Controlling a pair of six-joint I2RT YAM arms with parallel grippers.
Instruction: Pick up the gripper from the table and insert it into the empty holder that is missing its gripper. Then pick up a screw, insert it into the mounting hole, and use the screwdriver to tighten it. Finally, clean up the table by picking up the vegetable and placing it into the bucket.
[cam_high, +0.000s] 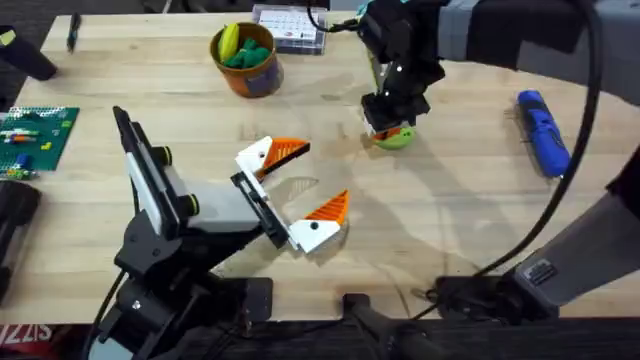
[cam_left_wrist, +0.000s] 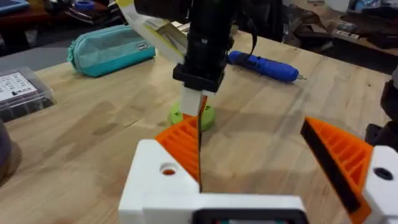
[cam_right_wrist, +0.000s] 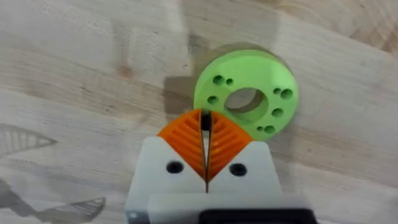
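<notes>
Now a tiny dark item, likely the screw, is held over the green ring (cam_right_wrist: 247, 93).
Clenched on it, the right pincer (cam_right_wrist: 206, 127) should be lowered straight at a mounting hole; the left pincer (cam_high: 300, 188) is kept released over the surface (cam_high: 450, 220).

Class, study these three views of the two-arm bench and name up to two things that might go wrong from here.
1. The right gripper, fingers shut, hangs at the edge of the holder; descending, it might knock the ring aside.
2. The left gripper sits open mid-table; an arm crossing there may hit it.
</notes>
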